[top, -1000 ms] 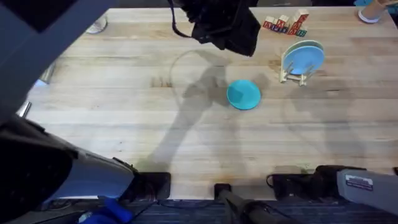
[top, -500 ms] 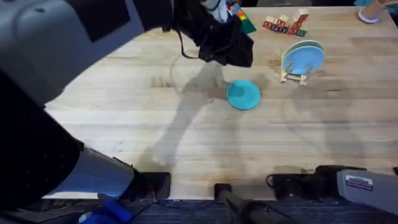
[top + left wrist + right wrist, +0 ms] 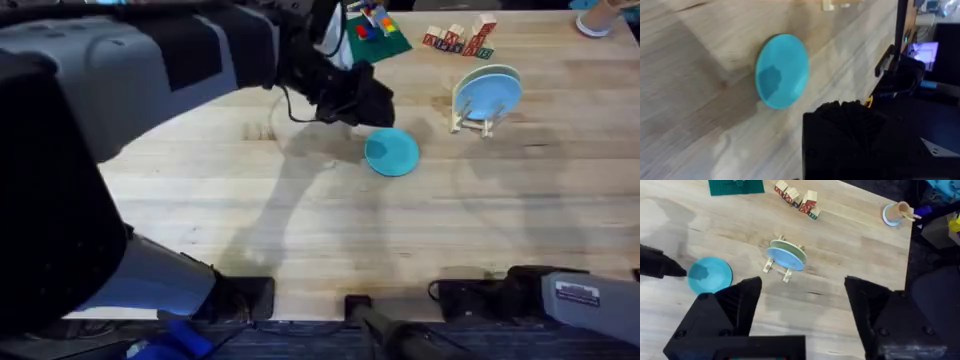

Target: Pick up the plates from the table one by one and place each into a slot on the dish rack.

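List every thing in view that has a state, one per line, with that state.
Teal round plastic plate: flat on the light wooden table, not held.
Pale blue round plastic plate: upright in the small light-wood dish rack.
Left tool: beside the teal plate, empty.
Right tool: open, empty, above the table.
Coloured wooden blocks: clustered behind the rack.

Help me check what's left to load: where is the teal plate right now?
In the overhead view the teal plate lies flat on the table near the middle, left of the dish rack, with the left gripper close beside it.
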